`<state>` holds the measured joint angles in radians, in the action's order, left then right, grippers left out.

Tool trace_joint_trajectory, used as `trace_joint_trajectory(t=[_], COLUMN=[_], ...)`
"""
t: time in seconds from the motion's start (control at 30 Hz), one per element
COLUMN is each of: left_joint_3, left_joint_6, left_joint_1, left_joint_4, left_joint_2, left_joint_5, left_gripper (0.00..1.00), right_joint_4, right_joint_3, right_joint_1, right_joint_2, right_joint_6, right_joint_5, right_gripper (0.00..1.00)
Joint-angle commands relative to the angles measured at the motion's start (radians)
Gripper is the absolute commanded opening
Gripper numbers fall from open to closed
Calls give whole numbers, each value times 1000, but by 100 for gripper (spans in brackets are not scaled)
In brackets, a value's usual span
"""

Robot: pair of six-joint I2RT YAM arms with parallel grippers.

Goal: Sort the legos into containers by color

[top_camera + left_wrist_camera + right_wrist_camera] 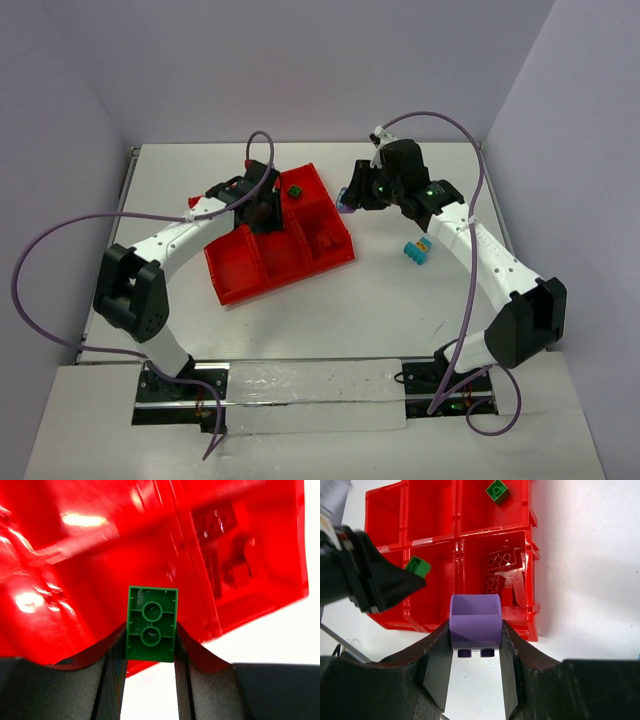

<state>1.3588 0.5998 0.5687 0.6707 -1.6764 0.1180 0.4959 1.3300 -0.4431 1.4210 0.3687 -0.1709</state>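
Loose legos point(417, 250) right of tray point(240, 275)

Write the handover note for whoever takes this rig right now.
Left gripper: shut on a green brick, above the red tray.
Right gripper: shut on a purple brick, beside the tray.
Done: a second green brick lies in a corner compartment; red bricks lie in another.
Left: place both held bricks, then fetch the light blue and yellow bricks from the table.

Red tray point(430, 515), green lego point(151, 624), purple lego point(475, 622), white table point(380, 310)
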Motion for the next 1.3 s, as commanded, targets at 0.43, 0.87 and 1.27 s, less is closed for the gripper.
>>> trace_joint_trajectory(t=[0.43, 0.87, 1.27], left_joint_3=[815, 816, 899], left_joint_6=[-80, -94, -128], left_joint_1=[11, 8, 5], left_joint_4=[96, 52, 60], left_joint_2=[-542, -652, -722], left_joint_5=[184, 232, 219], left_gripper=[0, 0, 58], right_joint_4=[34, 49, 54], right_joint_3=[109, 156, 170], right_joint_1=[-3, -2, 0], right_joint_2=[44, 114, 140], right_joint_6=[5, -17, -29], right_joint_5=[41, -8, -22], right_gripper=[0, 0, 0])
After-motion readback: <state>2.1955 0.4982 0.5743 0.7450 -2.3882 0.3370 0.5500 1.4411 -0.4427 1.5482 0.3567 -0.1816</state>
